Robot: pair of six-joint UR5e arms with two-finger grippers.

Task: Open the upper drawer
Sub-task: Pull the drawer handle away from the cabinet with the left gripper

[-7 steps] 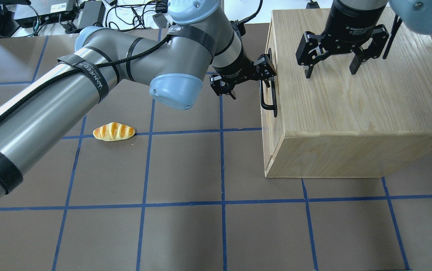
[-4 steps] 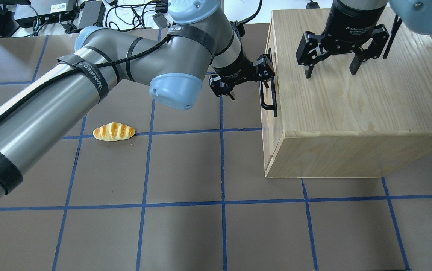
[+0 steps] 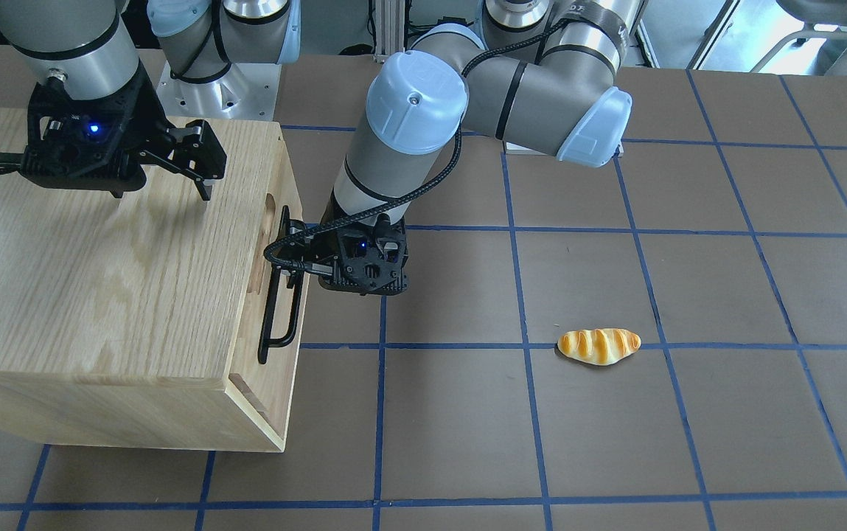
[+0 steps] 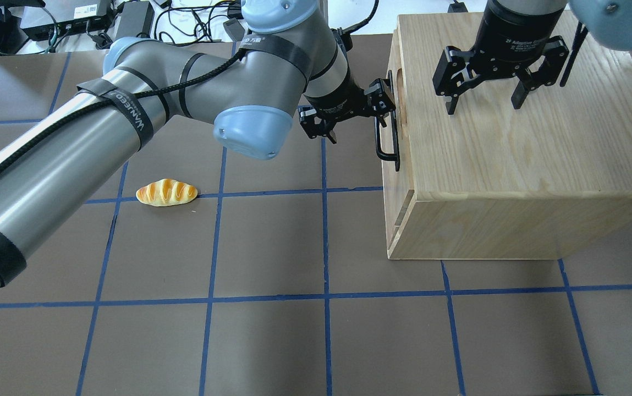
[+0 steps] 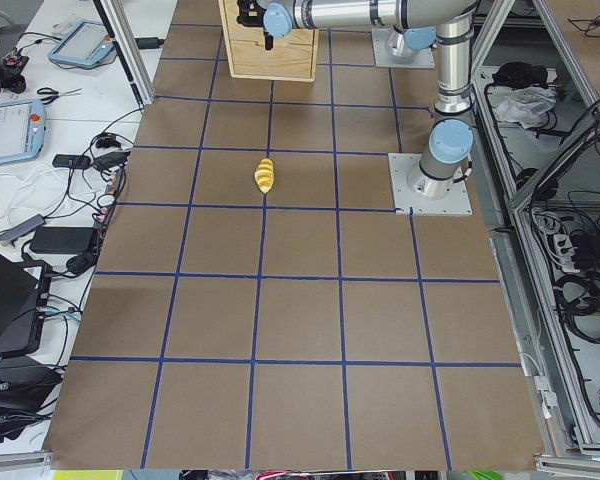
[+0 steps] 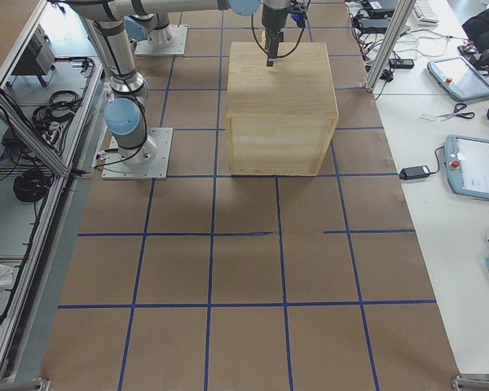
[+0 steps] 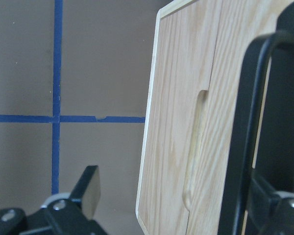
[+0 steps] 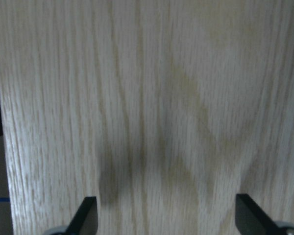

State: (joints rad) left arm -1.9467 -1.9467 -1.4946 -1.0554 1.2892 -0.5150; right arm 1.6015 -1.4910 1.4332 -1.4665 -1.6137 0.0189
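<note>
The upper drawer (image 4: pixel 388 179) is light oak with a long black bar handle (image 4: pixel 387 137) and stands slightly out of the cabinet (image 4: pixel 514 154). It also shows in the front view (image 3: pixel 256 276), with the handle (image 3: pixel 279 295). My left gripper (image 4: pixel 361 124) is open, with one finger hooked behind the bar and the other out over the mat. The left wrist view shows the bar (image 7: pixel 245 137) just inside the right finger. My right gripper (image 4: pixel 484 102) is open and empty, just above the cabinet top (image 8: pixel 147 98).
A toy bread roll (image 4: pixel 166 192) lies on the brown mat with blue grid tape, left of the cabinet; it also shows in the front view (image 3: pixel 598 346). Cables and power boxes (image 4: pixel 73 22) lie beyond the mat's far edge.
My left gripper has moved left, away from the cabinet, with the handle hooked. The upper drawer has slid out a little. The right gripper has not moved.
</note>
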